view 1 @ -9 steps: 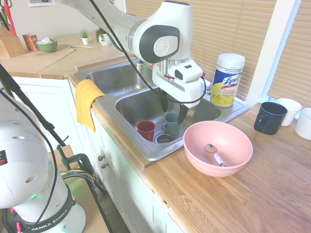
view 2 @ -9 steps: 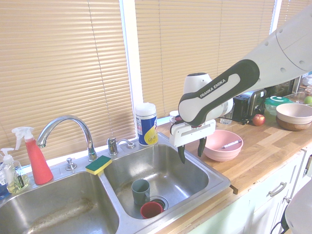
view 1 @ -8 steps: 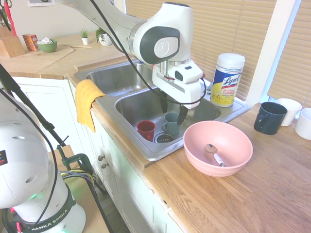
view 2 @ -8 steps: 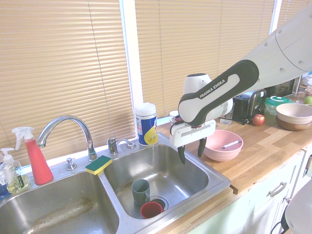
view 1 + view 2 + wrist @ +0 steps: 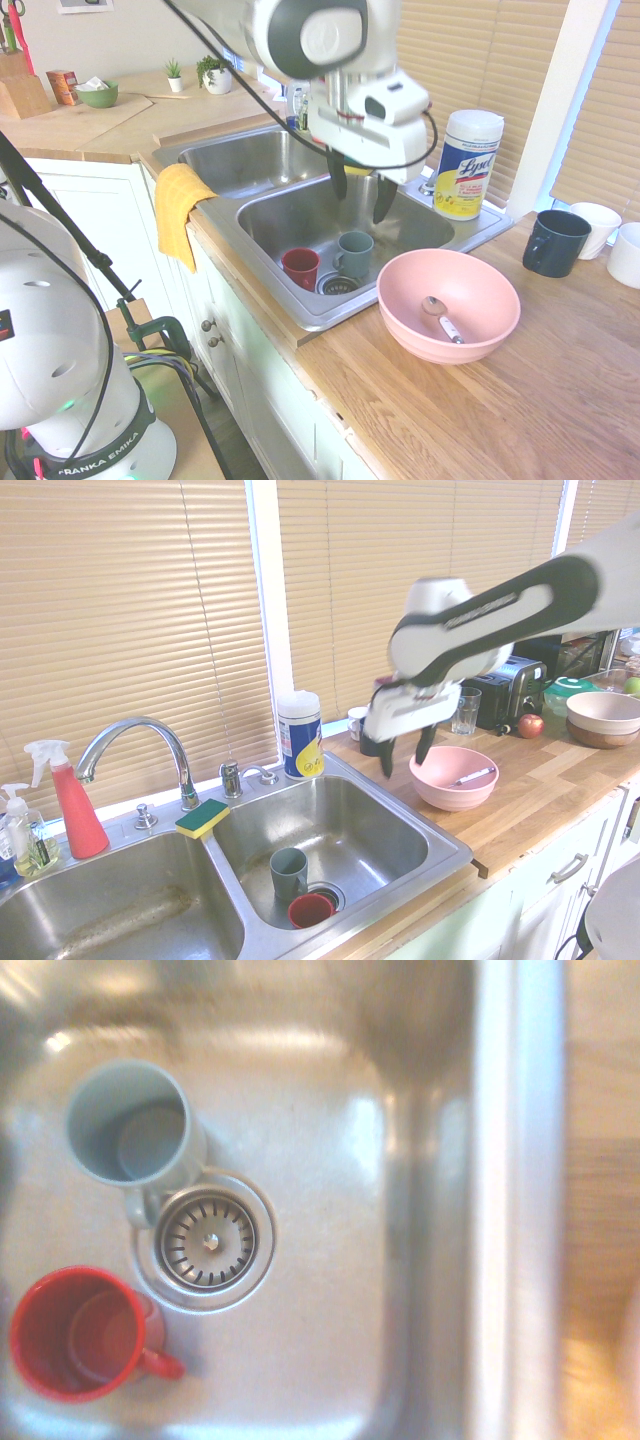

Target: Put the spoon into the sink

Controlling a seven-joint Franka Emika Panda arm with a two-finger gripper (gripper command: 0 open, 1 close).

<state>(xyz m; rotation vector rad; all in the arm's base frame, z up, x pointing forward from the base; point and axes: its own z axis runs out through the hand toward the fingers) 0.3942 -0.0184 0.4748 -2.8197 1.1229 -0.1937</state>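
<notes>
a: since the spoon [image 5: 441, 316] lies in the pink bowl [image 5: 448, 303] on the wooden counter [image 5: 470, 410], is anything done yet?

b: no. the gripper [image 5: 359, 197] hangs empty over the sink [image 5: 300, 215], fingers spread; fetching and dropping the spoon both remain.

a: what's in the basin?

b: a red cup [image 5: 299, 267] and a grey-green mug [image 5: 353, 253] by the drain. behind are a wipes tub [image 5: 467, 163] and window blinds [image 5: 480, 60].
</notes>
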